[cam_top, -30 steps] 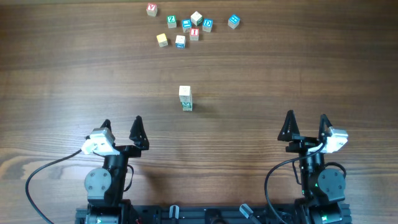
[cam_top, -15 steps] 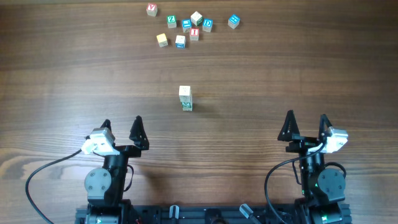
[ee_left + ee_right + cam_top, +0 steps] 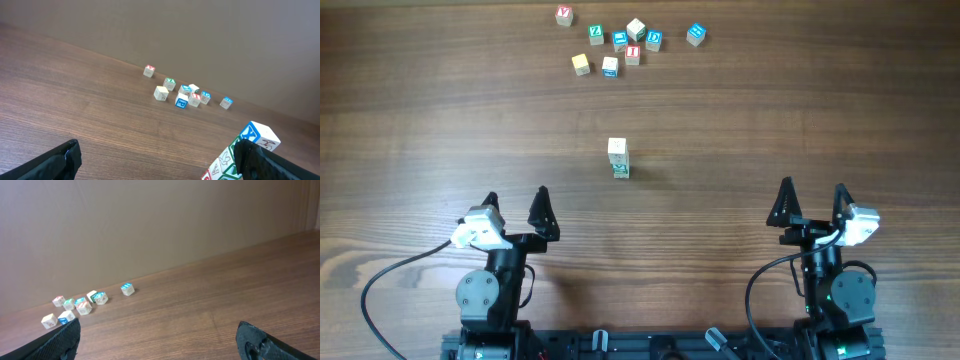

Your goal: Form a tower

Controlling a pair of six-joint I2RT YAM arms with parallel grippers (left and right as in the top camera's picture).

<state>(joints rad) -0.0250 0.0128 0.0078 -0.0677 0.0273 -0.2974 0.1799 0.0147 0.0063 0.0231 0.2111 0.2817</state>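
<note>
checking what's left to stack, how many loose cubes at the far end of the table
9 loose cubes, all at the table's far end: one alone at left, one at right, five bunched between, two in front, nearer the tower. None seem hidden.

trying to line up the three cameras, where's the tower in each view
Overhead: the tower stands mid-table, between the arms and the loose cubes.
Left wrist: the tower is in the bottom right corner, running off the lower edge.
Right wrist: not in it.
Shared landmark: the lone blue cube at the right end of the loose cubes.
</note>
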